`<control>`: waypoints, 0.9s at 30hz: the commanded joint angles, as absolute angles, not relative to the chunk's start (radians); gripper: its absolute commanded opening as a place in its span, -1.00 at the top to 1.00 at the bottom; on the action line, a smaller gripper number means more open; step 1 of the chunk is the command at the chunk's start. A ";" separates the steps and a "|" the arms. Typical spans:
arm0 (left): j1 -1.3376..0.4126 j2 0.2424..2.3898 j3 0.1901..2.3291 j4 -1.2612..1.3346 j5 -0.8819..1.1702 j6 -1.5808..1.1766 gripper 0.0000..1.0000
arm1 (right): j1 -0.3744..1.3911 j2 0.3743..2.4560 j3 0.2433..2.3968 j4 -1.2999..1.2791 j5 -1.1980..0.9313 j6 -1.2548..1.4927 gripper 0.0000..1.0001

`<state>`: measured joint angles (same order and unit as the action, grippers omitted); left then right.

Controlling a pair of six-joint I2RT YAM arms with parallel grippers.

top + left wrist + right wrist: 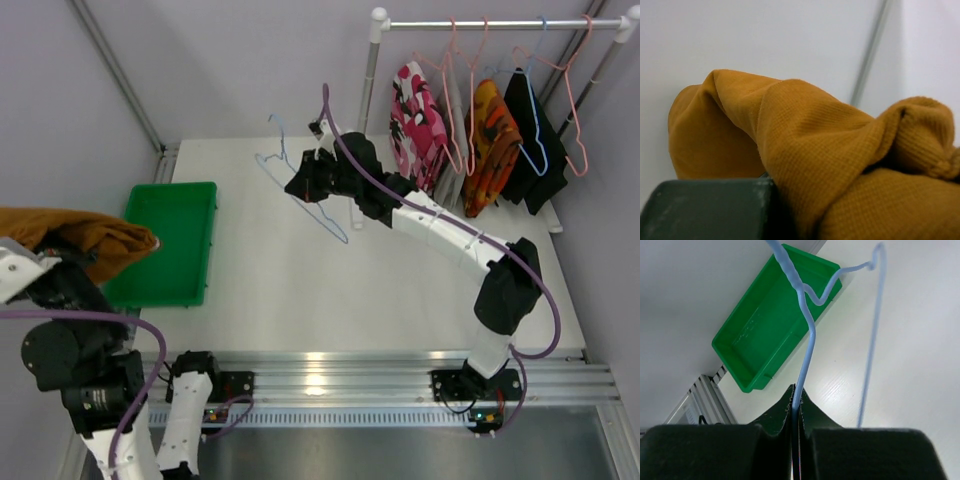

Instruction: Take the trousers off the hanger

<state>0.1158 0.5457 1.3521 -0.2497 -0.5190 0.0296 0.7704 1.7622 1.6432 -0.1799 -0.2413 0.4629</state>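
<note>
- Right gripper [795, 410]: clenched, pads pressed together on a shoulder wire of a light blue hanger [805, 305]. The twisted neck and hook rise away from the fingers.
- The hanger carries no cloth. In the overhead view it sits at the end of the outstretched right arm, over the back middle of the table [300, 290].
- Left gripper [45, 262]: clamped on the rust-brown trousers [90, 235]. The wrist view shows one dark pad [705, 210] against the cloth, the ribbed weave bunched and folded over it. The second pad is hidden under the fabric.
- The rust-brown trousers are off any hanger, gathered in a lump at the table's left edge. From above, the free end overlaps the left rim of the green tray [185, 250]. Whether cloth and tray touch cannot be told.
- The green tray lies along the left edge of the table, long side running front to back. Its floor is bare where visible.
- A rail [500, 22] stands at the back right corner of the table.
- The floral trousers [418, 125] hang at the left end of the rail, draped on a pink hanger.
- To their right hang an orange-patterned garment [490, 145] and then a black garment [535, 140], each on its own hanger.
- Both arms are well apart, one at each side of the table.
</note>
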 commanded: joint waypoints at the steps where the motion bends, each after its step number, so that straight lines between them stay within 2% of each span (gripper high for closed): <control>1: 0.155 0.415 1.254 -0.078 -0.551 0.152 1.00 | 0.782 1.727 1.671 -0.167 -0.262 0.428 1.00; 6: 0.160 0.252 1.018 -0.103 -0.601 0.288 1.00 | 0.782 1.698 1.651 -0.187 -0.279 0.407 1.00; 10: 0.161 0.139 0.907 -0.114 -0.626 0.363 1.00 | 0.782 1.675 1.626 -0.195 -0.279 0.397 1.00; 17: 0.158 0.061 0.737 -0.124 -0.618 0.417 1.00 | 0.782 1.660 1.595 -0.198 -0.281 0.408 1.00; 21: 0.155 0.104 0.672 -0.089 -0.548 0.411 1.00 | 0.782 1.651 1.568 -0.192 -0.276 0.429 1.00; 27: 0.155 0.406 0.618 0.114 -0.398 0.407 1.00 | 0.779 1.643 1.562 -0.196 -0.284 0.448 1.00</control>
<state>0.1558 0.2886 0.6189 -0.1837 -0.5404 0.3859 0.7700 1.7050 1.5574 -0.2184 -0.2741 0.4377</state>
